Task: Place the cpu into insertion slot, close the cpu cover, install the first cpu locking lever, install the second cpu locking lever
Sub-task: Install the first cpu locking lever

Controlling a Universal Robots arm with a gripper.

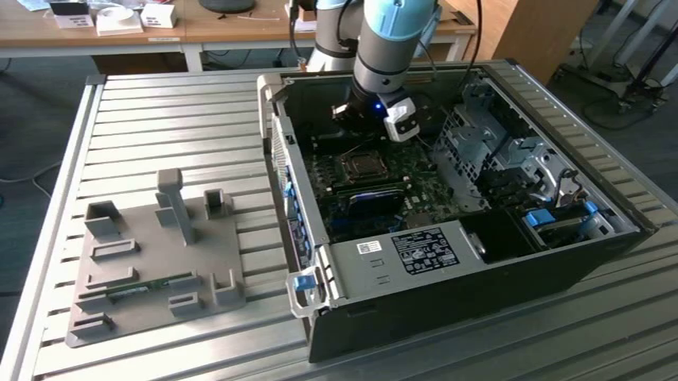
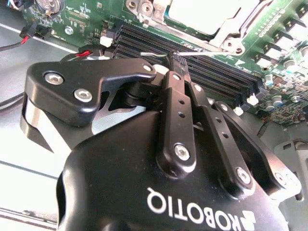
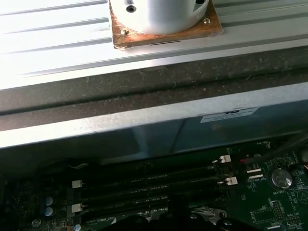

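Note:
The cpu point(image 2: 202, 12) lies flat in its socket on the green motherboard point(image 2: 91, 14), silvery top showing. The cpu cover point(image 2: 230, 37) lies down around it as a silver frame. A thin metal locking lever point(image 2: 207, 52) runs along the socket's edge, just past my fingertips. My gripper point(image 2: 175, 58) is shut, its black fingers point(image 2: 176, 110) pressed together with the tips right at that lever; whether they touch it I cannot tell. In the exterior view the gripper point(image 1: 373, 121) hangs inside the open computer case point(image 1: 593, 254), just beyond the socket point(image 1: 364, 164).
Black memory slots point(image 2: 211, 79) run beside the socket and also show in the first wrist view point(image 3: 154, 185). A grey drive cage point(image 1: 498, 151) fills the case at the exterior view's right. A grey fixture plate point(image 1: 159, 262) sits on the slatted table at the exterior view's left.

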